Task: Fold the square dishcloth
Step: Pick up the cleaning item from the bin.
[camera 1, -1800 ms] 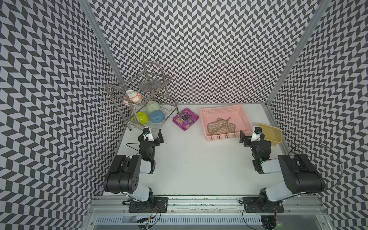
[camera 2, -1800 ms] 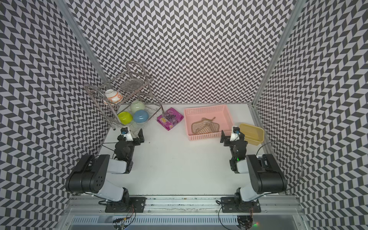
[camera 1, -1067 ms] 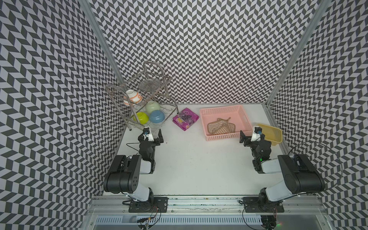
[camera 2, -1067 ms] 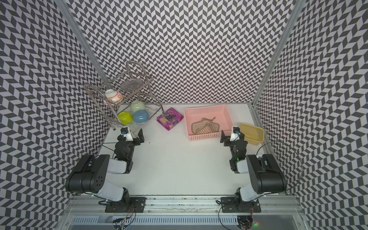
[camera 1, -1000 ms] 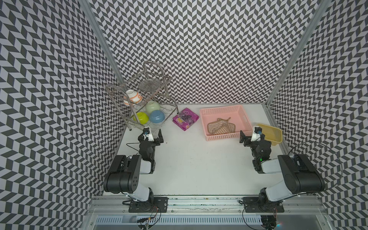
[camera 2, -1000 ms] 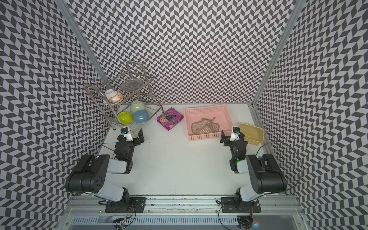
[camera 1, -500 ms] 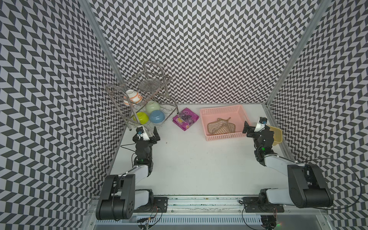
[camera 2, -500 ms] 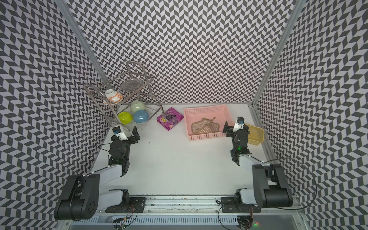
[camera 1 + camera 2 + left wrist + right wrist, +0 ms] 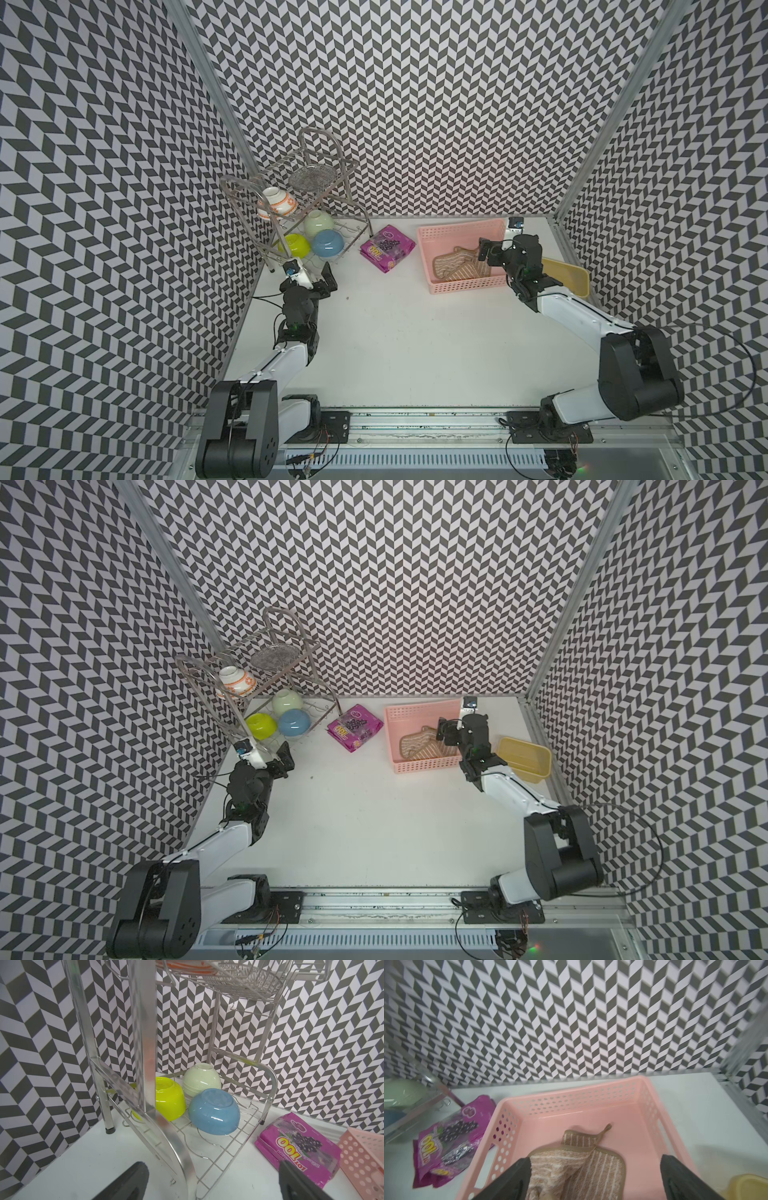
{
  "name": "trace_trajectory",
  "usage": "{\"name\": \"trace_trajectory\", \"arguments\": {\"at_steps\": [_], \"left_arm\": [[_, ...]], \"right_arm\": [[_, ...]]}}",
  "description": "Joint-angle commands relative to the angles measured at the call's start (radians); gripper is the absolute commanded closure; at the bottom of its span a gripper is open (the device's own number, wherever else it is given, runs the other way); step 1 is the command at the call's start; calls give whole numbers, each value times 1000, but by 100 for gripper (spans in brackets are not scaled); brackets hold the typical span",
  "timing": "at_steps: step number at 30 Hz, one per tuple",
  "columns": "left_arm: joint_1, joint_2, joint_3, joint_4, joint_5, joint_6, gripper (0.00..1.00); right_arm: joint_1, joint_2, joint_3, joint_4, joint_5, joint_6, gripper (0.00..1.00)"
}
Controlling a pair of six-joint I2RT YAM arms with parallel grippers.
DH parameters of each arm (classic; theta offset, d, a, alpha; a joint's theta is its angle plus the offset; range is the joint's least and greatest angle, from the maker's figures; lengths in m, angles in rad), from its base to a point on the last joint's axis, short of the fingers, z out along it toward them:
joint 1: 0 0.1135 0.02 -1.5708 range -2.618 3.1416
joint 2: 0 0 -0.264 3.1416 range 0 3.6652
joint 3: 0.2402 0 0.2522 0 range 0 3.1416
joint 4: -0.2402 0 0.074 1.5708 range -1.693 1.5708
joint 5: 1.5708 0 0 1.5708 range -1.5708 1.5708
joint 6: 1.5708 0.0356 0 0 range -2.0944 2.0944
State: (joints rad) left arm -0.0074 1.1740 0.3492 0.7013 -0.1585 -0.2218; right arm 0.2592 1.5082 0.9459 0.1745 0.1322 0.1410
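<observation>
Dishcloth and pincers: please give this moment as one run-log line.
square dishcloth: crumpled in pink basket | right pincer: open over basket, empty | left pincer: open, empty, by dish rack

Place: a robot test cell in a lab, dressed with kitchen goods.
Walls: black-and-white chevron-patterned panels (image 9: 415, 104) close three sides, joined by bare aluminium posts (image 9: 214, 95) at the upper corners.
Bench: a plain white tabletop (image 9: 415, 332). Along the lower edge, a metal rail (image 9: 415, 419) with loose wiring carries a white-and-black left arm (image 9: 286, 361) and a matching right arm (image 9: 577, 316).
Kitchen props: left of centre in both top views, a chrome wire dish rack (image 9: 345, 167) with an upturned glossy blue bowl (image 9: 327, 243). Right of centre, a pink perforated plastic basket (image 9: 465, 286) holds a tan-brown striped square dishcloth (image 9: 461, 266).
</observation>
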Motion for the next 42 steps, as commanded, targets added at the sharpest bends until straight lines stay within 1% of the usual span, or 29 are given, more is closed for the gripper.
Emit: {"name": "trace_trajectory", "arguments": {"at_steps": [1,3,8,12,15,20,22,23,25,30,33,34,38,42], "left_arm": [[-6,-8,34,-29,10,-4,0],[-6,-6,36,-32,5,-4,0],[-8,0,42,-43,-9,-4,0],[-8,6,50,-57,-34,-3,0],[-8,6,50,-62,-43,1,0],[-8,17,53,-60,-46,2,0],[-8,22,58,-61,-46,4,0],[-8,24,58,-63,-48,4,0],[-8,26,61,-67,-51,5,0],[-8,24,61,-76,-78,4,0],[-8,24,65,-84,-91,2,0],[-8,24,66,-86,-90,3,0],[-8,20,66,-88,-77,2,0],[-8,11,63,-86,-69,2,0]], "right_arm": [[22,59,84,-181,-64,16,5],[23,97,138,-241,-99,16,9],[25,185,244,-383,-117,-5,9],[25,273,320,-479,-134,-28,11],[26,316,349,-513,-140,-36,13],[30,328,351,-523,-170,-51,13],[31,340,357,-537,-161,-53,15],[32,347,362,-545,-152,-53,17],[32,364,373,-562,-138,-52,26],[32,378,404,-590,-133,-49,67],[31,367,445,-611,-102,-48,86],[32,359,464,-618,-89,-47,91],[32,328,556,-640,-51,-40,99],[34,296,643,-655,-63,-33,100]]}}
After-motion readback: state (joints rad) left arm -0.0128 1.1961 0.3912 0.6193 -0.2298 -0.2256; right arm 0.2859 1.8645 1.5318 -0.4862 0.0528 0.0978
